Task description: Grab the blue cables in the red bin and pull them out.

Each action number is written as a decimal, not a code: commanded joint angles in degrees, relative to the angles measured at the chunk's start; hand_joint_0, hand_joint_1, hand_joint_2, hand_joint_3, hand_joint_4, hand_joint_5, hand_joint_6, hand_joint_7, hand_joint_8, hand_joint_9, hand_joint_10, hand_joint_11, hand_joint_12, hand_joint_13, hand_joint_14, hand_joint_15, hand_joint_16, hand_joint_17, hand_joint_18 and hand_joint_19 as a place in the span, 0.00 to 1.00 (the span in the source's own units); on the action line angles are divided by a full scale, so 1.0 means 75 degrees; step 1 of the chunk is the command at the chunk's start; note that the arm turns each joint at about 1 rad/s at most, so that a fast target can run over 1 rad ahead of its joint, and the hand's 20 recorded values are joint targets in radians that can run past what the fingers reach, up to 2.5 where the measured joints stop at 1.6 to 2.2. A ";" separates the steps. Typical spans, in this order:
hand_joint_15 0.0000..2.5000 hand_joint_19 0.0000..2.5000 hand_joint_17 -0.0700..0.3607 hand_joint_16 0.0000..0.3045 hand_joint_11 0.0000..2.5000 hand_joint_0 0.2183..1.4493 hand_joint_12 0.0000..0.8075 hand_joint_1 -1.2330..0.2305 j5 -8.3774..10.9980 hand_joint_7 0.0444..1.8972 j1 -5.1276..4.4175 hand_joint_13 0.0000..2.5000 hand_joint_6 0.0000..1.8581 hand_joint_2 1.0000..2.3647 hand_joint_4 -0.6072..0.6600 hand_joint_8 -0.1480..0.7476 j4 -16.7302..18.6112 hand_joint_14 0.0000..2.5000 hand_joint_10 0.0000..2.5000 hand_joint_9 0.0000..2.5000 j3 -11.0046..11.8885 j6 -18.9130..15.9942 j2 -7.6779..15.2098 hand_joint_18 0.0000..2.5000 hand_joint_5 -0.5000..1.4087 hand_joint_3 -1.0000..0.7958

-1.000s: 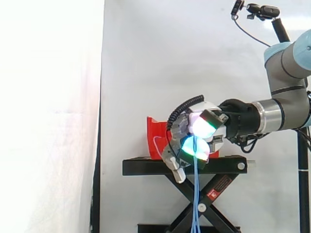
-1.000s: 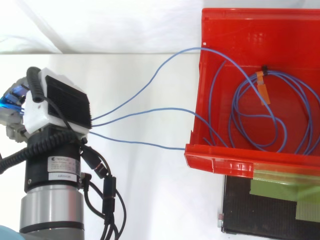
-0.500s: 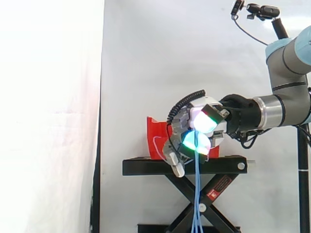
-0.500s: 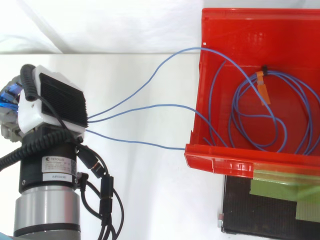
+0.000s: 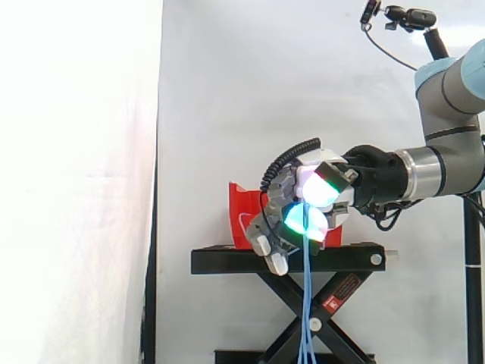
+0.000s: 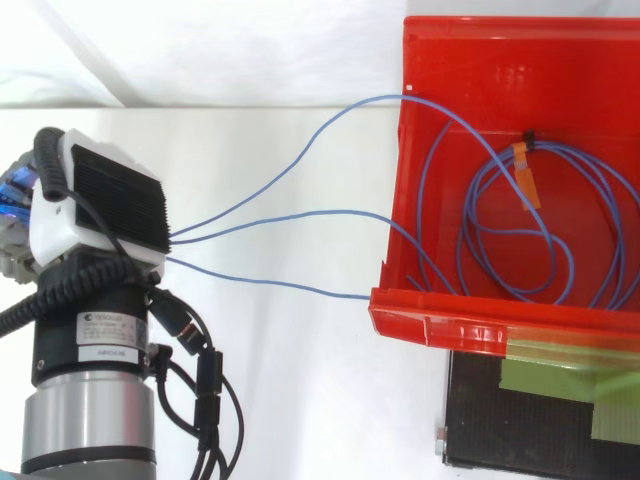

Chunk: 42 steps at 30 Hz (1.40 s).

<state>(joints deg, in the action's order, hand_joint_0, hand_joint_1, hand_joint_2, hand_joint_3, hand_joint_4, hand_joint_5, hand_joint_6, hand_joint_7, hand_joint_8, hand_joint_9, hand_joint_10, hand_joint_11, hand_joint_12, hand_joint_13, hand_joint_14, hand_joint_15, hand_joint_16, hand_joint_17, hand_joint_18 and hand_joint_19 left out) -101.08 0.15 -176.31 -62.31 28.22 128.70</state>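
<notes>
Found cables (image 6: 290,215) grasped in robot hand (image 5: 282,199): fingers (image 5: 269,244) curled round them, with the glowing pads (image 5: 301,220) closed against the strands. Judged robot hand clenched on the cables.

Traced three blue strands in top view from beneath robot hand (image 6: 95,205) across the white ground to bin (image 6: 470,318), well apart from robot hand. Noted the strands fanning out away from robot hand: one over the bin's far corner, one over its side wall, one to its near corner.

In side view, saw further lengths of cable (image 5: 305,303) hanging straight down below robot hand, past the top plate of stand (image 5: 227,262) and in front of its crossed legs.

Checked the bin, set on the stand, behind robot hand in side view and partly hidden by it. Found inside it the remaining cable lying in several loose overlapping loops, gathered at one spot by a dark tie with tag (image 6: 524,178), orange. Saw nothing else in the bin.

Recorded the arm entering level from the right in side view, wrist straight, robot hand at bin height, pointing nearly level. In top view, recorded the wrist rising from the bottom edge, with the dark back panel of robot hand facing the bin.
</notes>
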 commanded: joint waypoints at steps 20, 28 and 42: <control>0.26 0.24 0.42 0.16 0.31 0.56 0.44 0.28 0.0352 0.29 -0.0173 0.36 0.31 0.00 0.62 0.52 -0.0363 0.01 0.01 0.19 0.0000 0.0391 -0.0555 0.31 0.75 0.00; 0.29 0.25 0.41 0.16 0.41 0.56 0.46 0.29 0.0552 0.28 -0.0220 0.38 0.32 0.00 0.60 0.55 -0.0680 0.01 0.01 0.23 0.0000 0.0555 -0.0543 0.31 0.74 0.00; 0.29 0.26 0.44 0.17 0.57 0.56 0.48 0.29 0.0563 0.27 -0.0243 0.39 0.34 0.00 0.57 0.58 -0.0691 0.01 0.00 0.27 0.0000 0.0555 -0.0555 0.33 0.73 0.00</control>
<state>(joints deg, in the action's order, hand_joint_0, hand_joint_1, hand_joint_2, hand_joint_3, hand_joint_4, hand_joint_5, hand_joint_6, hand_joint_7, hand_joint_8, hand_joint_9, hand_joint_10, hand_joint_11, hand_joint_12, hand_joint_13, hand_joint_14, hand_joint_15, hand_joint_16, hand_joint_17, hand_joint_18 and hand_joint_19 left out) -96.89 -1.63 -181.49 -62.31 32.40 124.55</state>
